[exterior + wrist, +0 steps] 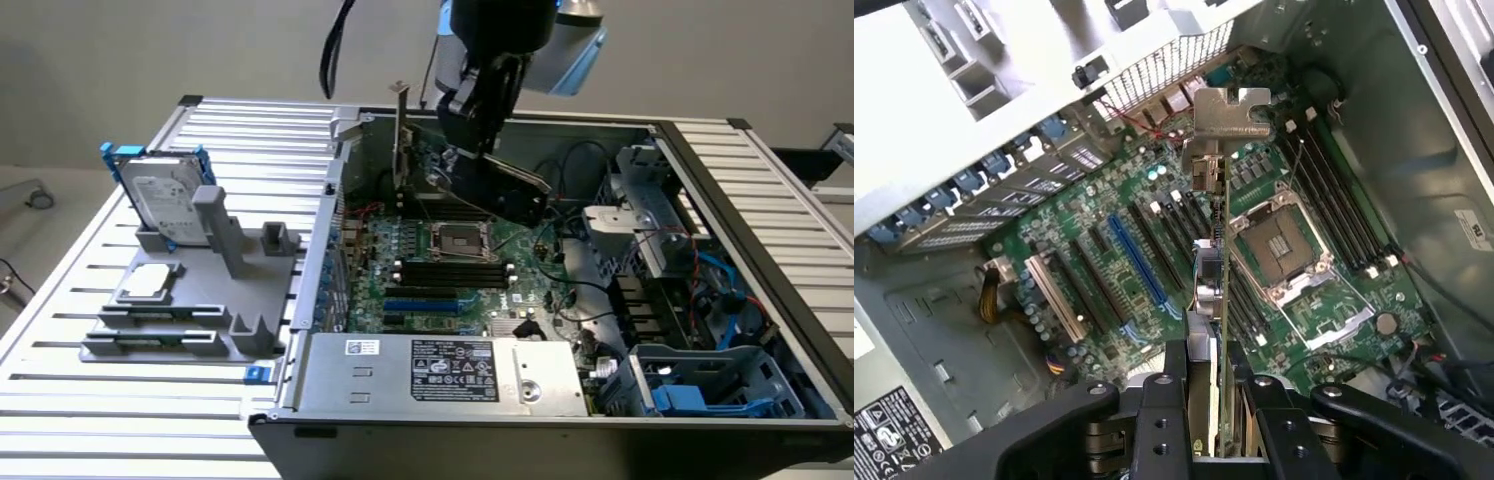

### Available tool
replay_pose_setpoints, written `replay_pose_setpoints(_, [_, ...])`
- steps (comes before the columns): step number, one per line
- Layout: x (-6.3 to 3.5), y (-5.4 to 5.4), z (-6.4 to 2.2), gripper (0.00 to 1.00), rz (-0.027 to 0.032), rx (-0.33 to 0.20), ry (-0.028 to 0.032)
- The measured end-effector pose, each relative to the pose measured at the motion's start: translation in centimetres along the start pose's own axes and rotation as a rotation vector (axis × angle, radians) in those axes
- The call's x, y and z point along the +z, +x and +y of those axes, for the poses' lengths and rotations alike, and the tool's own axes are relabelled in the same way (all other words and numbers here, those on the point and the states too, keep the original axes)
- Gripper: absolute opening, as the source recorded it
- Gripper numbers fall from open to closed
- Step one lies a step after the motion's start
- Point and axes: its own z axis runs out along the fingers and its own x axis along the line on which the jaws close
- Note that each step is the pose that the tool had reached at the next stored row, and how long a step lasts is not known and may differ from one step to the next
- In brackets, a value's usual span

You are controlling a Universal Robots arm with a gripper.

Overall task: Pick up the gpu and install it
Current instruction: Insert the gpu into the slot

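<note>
My gripper (470,115) hangs over the open computer case (320,250), shut on the gpu (514,190). The gpu is a thin black card with a silver end bracket (400,130) toward the case's rear wall. In the wrist view the gpu (1220,270) runs edge-on out from between my fingers (1176,400), and its bracket (1232,110) is at the far end. The gripper (1219,420) holds the card above the green motherboard (1154,220), over the area of the CPU socket (1279,240) and the memory slots beside it. It does not sit in a slot.
A grey holder (200,310) on the slatted table in the exterior view's left carries a silver hard drive with a blue frame (167,200) and a small square chip (147,282). The power supply (441,370) fills the case front. Cables and drive bays (694,280) crowd its right side.
</note>
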Motion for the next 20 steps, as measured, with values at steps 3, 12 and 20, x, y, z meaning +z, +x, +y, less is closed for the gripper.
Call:
replay_pose_setpoints(3, [0.21,0.0,-0.01,0.26,-0.0019,-0.055,0.0003])
replay_pose_setpoints(12, [1.18,0.0,-0.02,0.26,-0.0048,-0.219,-0.0019])
replay_pose_setpoints(20, [2.42,0.0,-0.07,0.26,-0.0053,-0.342,-0.0050])
